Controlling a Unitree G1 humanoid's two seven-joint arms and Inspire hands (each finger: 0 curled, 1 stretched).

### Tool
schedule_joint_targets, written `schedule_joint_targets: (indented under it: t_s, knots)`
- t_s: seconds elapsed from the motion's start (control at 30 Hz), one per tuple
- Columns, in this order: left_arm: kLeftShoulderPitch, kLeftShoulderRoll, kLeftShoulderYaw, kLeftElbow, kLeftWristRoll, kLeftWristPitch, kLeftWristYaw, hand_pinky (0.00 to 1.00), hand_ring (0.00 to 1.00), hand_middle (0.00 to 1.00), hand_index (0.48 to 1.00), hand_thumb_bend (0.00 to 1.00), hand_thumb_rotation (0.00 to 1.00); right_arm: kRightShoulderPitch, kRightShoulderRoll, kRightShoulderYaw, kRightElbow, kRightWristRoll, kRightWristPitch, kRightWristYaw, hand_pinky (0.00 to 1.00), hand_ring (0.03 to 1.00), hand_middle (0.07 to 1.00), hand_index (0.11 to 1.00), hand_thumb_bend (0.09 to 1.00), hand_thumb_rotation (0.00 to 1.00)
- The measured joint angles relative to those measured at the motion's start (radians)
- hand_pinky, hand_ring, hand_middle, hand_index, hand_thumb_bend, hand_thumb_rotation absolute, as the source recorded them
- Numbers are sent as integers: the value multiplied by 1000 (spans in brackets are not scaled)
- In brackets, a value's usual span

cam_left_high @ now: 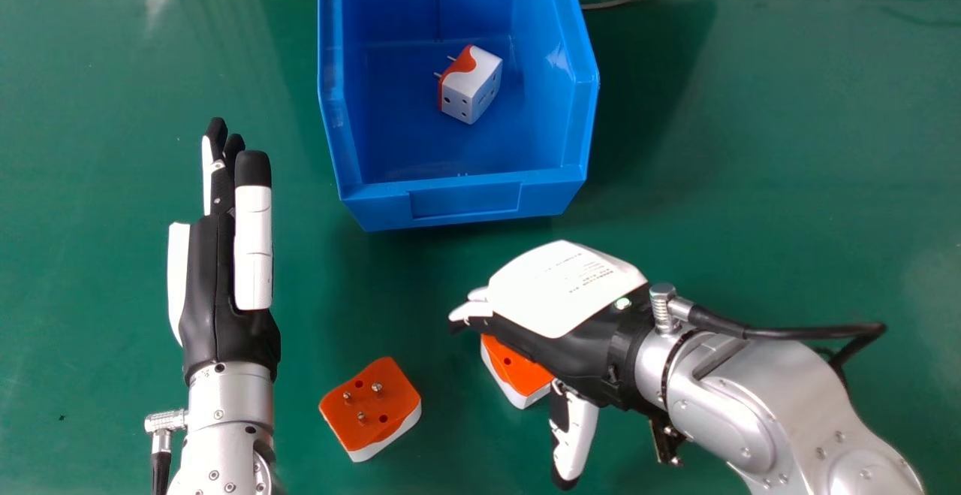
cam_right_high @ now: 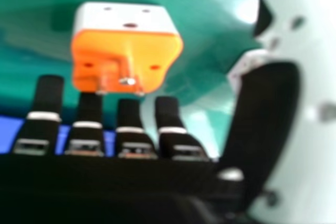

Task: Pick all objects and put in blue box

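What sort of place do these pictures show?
Probably a robotics lab or test bench: a humanoid's silver-jointed right hand hovers above a green work surface, near a blue bin holding one plug adapter.

One adapter (cam_left_high: 518, 369) partly beneath right hand (cam_left_high: 563, 292)

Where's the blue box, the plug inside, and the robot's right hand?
Box (cam_left_high: 465, 200), head view, its front wall.
Plug (cam_left_high: 474, 80), head view, its white part.
Right hand (cam_left_high: 563, 285), head view, its white back.

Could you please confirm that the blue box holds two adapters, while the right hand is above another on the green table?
Not quite: the head view shows one adapter in the blue box, not two. The right hand is above another adapter on the green table.
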State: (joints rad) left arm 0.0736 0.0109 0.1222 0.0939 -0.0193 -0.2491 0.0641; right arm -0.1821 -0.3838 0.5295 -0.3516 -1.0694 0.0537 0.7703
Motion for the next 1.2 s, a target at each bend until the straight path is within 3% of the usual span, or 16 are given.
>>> schedule_joint_targets:
  t_s: [0.4,0.8,0.83,1.03,1.07,1.2]
  knots:
    - [0,4,0,0,0,0,0,1000,1000,1000,1000,909,1000,0,-7,6,38,-6,-27,-67,711,853,883,811,675,40]
    - [0,5,2,0,-1,0,-15,1000,1000,1000,1000,912,1000,-1,-12,8,60,-6,-59,-124,700,825,858,767,664,16]
    - [0,5,3,0,-1,0,-16,1000,1000,1000,1000,912,1000,-1,-12,8,61,-7,-59,-126,697,815,849,713,634,36]
    - [0,5,3,0,0,0,-16,1000,1000,1000,1000,910,1000,-1,-11,9,75,-33,-62,-175,689,798,833,669,610,53]
    - [0,5,3,0,0,0,-16,1000,1000,1000,1000,909,1000,-1,-11,9,78,-34,-65,-190,651,751,797,633,591,66]
    - [0,6,3,0,0,0,-16,1000,1000,1000,1000,909,1000,-1,-12,10,85,-30,-83,-244,651,751,797,633,591,66]
